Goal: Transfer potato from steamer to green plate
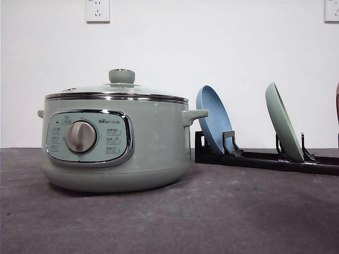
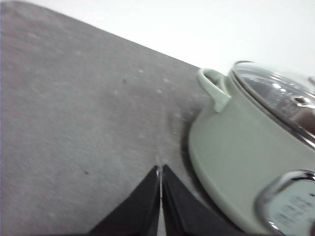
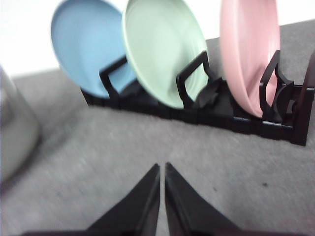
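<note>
Grey felt tabletop [image 1: 222, 217] carries the lidded steamer [image 1: 116, 143] at left, presumably hiding the potato, and the green plate [image 1: 283, 123] racked upright at right, while left gripper [image 2: 160, 178] and right gripper [image 3: 162, 178] hang pinched together, empty.

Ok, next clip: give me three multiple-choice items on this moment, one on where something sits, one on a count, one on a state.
1. Where is the green plate?
A. flat on the table
B. standing on edge in the black rack
C. on the steamer's lid

2. How many plates does the rack hold in the right wrist view?
A. one
B. two
C. three

3. What state is the steamer in?
A. glass lid on
B. lid off
C. tipped on its side

Answers:
1. B, it leans upright in a slot between the blue plate and the pink plate.
2. C, blue, green and pink are all slotted in.
3. A, the knobbed lid sits on the rim.
</note>
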Motion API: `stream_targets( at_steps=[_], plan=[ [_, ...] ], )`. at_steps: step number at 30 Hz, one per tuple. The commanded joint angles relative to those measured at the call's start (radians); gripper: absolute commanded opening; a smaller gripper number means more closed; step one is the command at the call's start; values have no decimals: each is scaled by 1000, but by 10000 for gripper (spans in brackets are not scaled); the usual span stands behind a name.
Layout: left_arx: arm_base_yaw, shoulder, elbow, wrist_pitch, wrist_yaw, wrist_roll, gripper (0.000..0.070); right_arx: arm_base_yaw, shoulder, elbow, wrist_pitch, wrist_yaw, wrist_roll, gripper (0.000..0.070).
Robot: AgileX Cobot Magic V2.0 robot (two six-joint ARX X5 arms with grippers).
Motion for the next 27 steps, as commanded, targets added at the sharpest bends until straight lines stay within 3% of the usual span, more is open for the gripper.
stream_targets(
  at_steps=[1, 7, 14, 19, 27],
  plan=[
    [-10, 2, 34, 6, 6, -53, 1, 3, -3, 48, 18, 1, 69, 4],
    [-34, 42, 159, 4, 5, -54, 1, 6, 30, 203, -7, 0, 122, 4],
    [-34, 220, 377, -26, 17, -31, 1, 6, 172, 454, -141, -52, 90, 4],
    [-34, 398, 580, -95, 107, 31, 1, 6, 311, 628, -253, -162, 54, 4],
    [-88, 641, 864, -227, 289, 153, 0, 16, 531, 860, -406, -344, -85, 4]
  ],
)
